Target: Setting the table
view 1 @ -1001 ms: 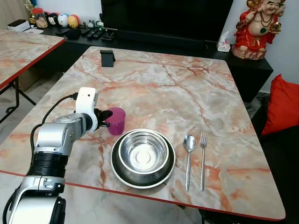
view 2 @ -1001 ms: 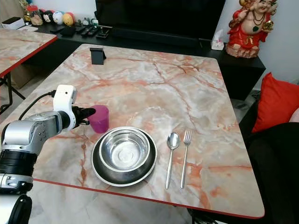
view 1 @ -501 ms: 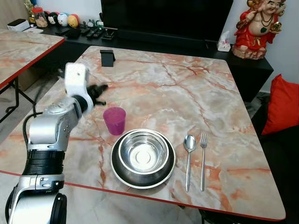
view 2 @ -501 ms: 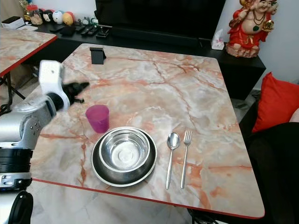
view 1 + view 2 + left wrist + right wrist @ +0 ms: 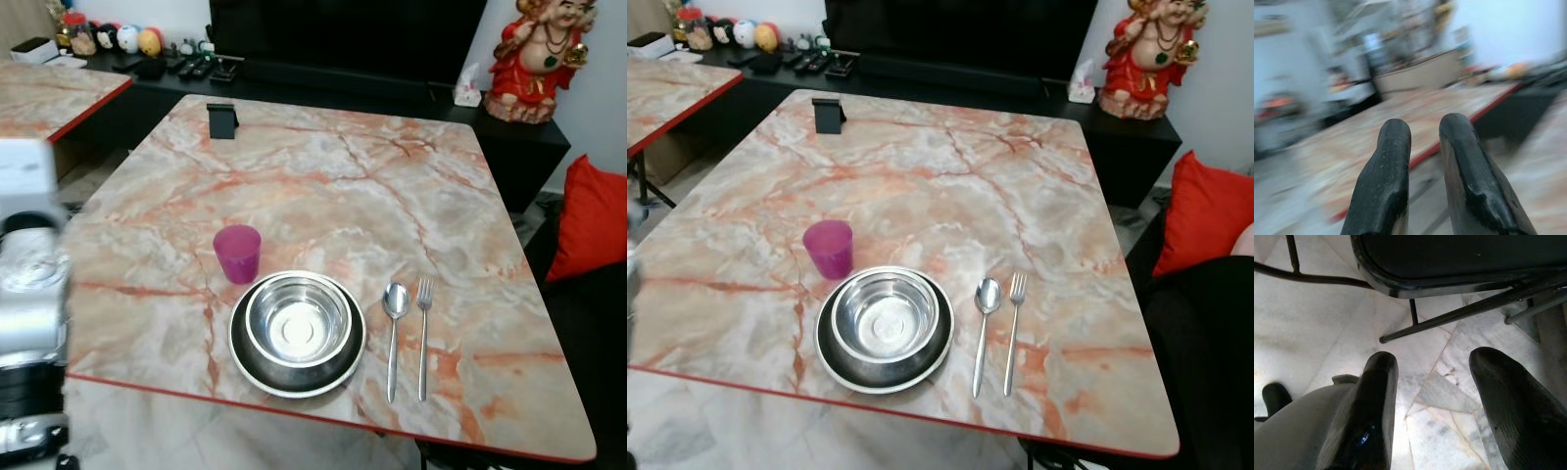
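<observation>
We look down on a marble table (image 5: 323, 186) with a red edge, and the place setting sits in the lower middle of the frame. A magenta cup (image 5: 238, 253) stands upright just up and left of a steel bowl (image 5: 298, 319), which rests inside a dark round plate (image 5: 243, 354); cup and plate are very close, and we cannot tell whether they touch. To the right of the plate a spoon (image 5: 394, 328) and a fork (image 5: 423, 328) lie side by side, handles toward the lower edge, close together but apart. Near the upper left of the table a small black stand (image 5: 222, 120) sits upright. Beyond the far edge, a red figurine (image 5: 530, 57) stands at the upper right, and a red cushion (image 5: 591, 223) shows at the right edge. Our left arm (image 5: 29, 294) appears blurred at the lower left edge of the frame, off the table's side and well apart from the cup. In the left wrist view the left gripper (image 5: 1425, 129) holds nothing, its two black fingers a narrow gap apart, aimed at a blurred second table (image 5: 1400, 117). In the right wrist view the right gripper (image 5: 1437, 364) hangs over a pale tiled floor (image 5: 1317, 333) with its fingers spread wide and nothing between them, dark chair legs (image 5: 1459, 316) beyond.
</observation>
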{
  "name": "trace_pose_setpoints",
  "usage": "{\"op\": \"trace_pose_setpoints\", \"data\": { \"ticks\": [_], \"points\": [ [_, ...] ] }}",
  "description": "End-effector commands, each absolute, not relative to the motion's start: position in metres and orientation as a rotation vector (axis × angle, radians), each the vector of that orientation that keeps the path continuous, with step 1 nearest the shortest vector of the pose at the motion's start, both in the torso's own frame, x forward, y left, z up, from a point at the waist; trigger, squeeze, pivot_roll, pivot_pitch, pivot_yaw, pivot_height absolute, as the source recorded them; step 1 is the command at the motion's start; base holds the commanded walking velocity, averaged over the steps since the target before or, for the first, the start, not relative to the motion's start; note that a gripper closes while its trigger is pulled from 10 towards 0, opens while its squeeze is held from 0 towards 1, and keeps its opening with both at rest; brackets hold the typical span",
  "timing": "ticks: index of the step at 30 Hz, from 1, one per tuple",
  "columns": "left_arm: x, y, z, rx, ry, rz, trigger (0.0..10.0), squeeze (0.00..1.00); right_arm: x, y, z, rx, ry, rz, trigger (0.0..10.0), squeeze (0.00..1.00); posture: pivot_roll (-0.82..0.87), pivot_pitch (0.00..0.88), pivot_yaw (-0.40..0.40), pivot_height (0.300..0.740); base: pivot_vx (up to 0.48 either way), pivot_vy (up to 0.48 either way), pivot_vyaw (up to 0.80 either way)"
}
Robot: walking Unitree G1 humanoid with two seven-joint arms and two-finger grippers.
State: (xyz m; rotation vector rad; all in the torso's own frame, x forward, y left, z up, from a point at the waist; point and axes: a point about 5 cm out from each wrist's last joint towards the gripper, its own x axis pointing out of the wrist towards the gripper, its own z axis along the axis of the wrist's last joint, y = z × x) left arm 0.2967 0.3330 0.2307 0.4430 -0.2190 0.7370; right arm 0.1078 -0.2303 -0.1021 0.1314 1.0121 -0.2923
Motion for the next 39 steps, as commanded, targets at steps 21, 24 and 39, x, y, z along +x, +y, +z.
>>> {"op": "trace_pose_setpoints", "data": {
  "ticks": [21,24,39],
  "points": [
    [0.169,0.340,-0.031,0.301,0.870,0.398,10.0,0.00,0.104,-0.231,-0.103,0.156,1.011,-0.361,10.0,0.00,0.14,0.000,-0.081,0.740,0.000,0.000,0.00],
    [0.175,0.316,-0.041,0.287,0.872,0.251,10.0,0.00,0.104,-0.231,-0.103,0.159,1.009,-0.371,10.0,0.00,0.14,0.000,-0.082,0.740,0.000,0.000,0.00],
    [0.203,0.237,-0.061,0.096,0.864,-0.017,10.0,0.00,0.103,-0.232,-0.104,0.184,1.022,-0.457,10.0,0.00,0.09,0.000,-0.077,0.740,0.000,0.000,0.00]
  ]
}}
